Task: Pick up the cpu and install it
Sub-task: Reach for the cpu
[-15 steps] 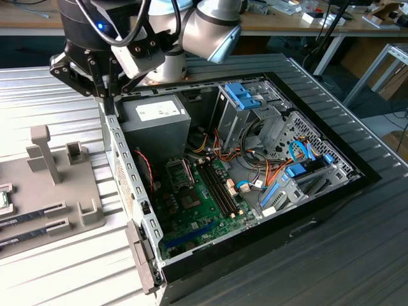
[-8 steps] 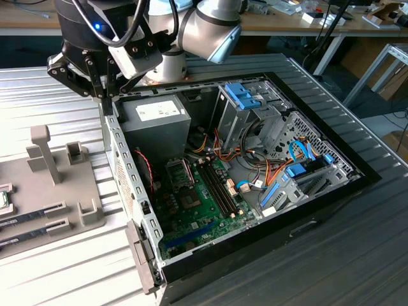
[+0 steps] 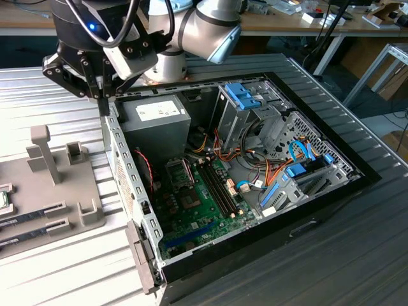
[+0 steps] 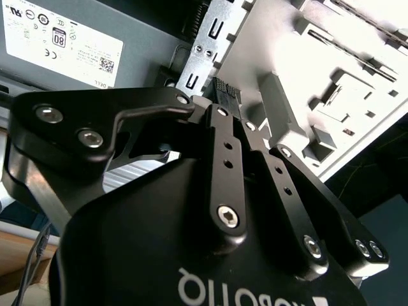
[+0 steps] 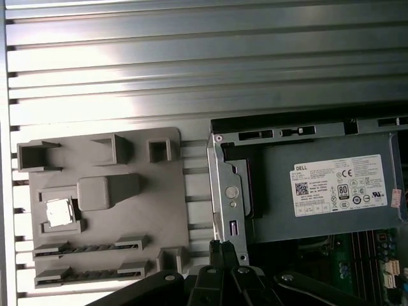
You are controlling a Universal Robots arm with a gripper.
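The cpu [image 5: 58, 212] is a small silvery square with a thin green rim, lying in a pocket of the grey fixture plate [image 5: 127, 191]. In the exterior view the cpu [image 3: 3, 199] sits at the picture's left edge, partly cut off. My gripper [image 3: 102, 97] hangs shut and holds nothing, fingers pointing down above the rear corner of the open computer case [image 3: 137, 210], well apart from the cpu. Its fingertips press together in both wrist views: gripper [image 5: 223, 247], gripper [image 4: 233, 118]. The motherboard's metal-framed socket [image 3: 178, 173] lies inside the case.
The grey power-supply box [image 3: 156, 115] fills the case corner beside my gripper. Two long memory sticks [image 3: 29, 222] rest in fixture slots. Upright posts [image 3: 43, 153] rise from the fixture. Drive cages, blue clips and orange cables [image 3: 268, 146] crowd the case's far side.
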